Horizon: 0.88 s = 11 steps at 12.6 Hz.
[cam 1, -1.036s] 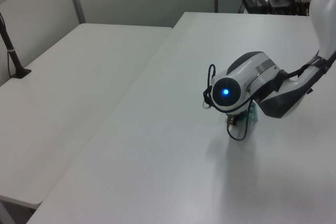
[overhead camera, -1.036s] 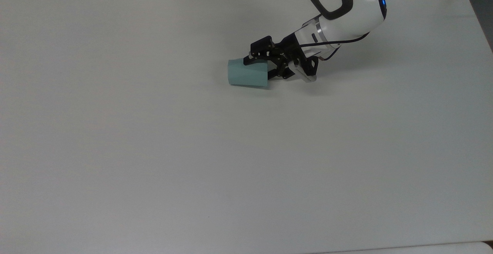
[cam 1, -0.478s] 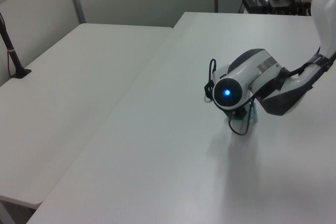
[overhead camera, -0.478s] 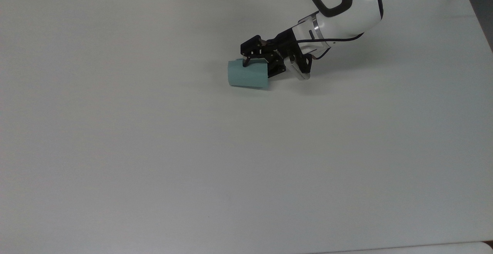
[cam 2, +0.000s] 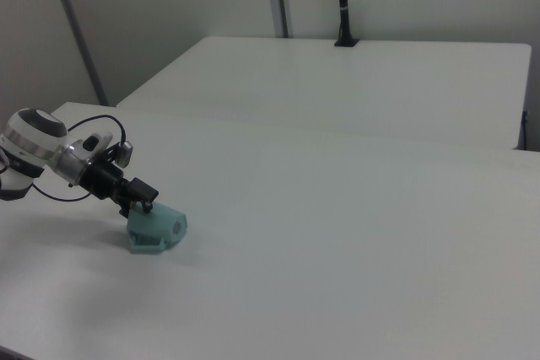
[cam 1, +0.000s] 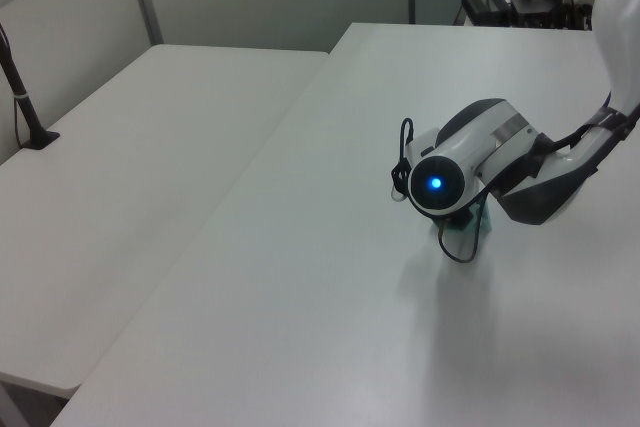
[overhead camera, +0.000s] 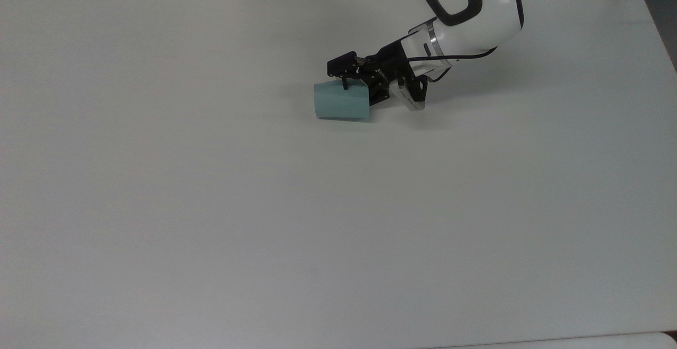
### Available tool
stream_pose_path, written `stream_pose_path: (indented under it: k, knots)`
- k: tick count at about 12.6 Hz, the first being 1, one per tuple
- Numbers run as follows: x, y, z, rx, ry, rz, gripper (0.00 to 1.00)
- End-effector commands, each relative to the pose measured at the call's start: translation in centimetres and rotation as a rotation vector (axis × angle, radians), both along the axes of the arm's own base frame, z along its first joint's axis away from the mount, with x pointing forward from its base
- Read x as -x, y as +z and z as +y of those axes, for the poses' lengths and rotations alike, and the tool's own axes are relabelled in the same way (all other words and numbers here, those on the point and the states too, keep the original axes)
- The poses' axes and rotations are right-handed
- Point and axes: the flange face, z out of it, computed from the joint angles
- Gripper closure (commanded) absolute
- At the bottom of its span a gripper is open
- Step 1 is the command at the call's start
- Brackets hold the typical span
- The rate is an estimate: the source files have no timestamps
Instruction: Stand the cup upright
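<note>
- Cup (overhead camera: 341,102) lies on its side on the white table (overhead camera: 211,206), open rim toward the top view's right.
- Gripper (overhead camera: 353,85) pinches the cup's rim wall, one finger (overhead camera: 345,81) on top.

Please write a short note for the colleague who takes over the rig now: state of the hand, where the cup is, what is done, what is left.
Hand: low at the wide rim end of the cup, one finger over the top wall; it appears closed on the rim wall.
Cup: on its side on the white table, wide rim toward the top view's right, base toward the top view's left.
Done: hand placed at the rim.
Left: tip the cup up onto its base, then release.
</note>
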Motion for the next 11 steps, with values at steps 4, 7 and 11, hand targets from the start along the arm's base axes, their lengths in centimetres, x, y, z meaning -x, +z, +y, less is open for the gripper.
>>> stream_pose_path:
  k: [4,7,11]
  knots:
    - [-0.3,-2.2,0.0,-0.047,0.009,0.002,1.0]
    - [-1.3,2.2,-0.4,-0.108,-0.013,-0.038,1.0]
    - [-1.8,6.5,-0.3,-0.194,-0.042,-0.057,1.0]
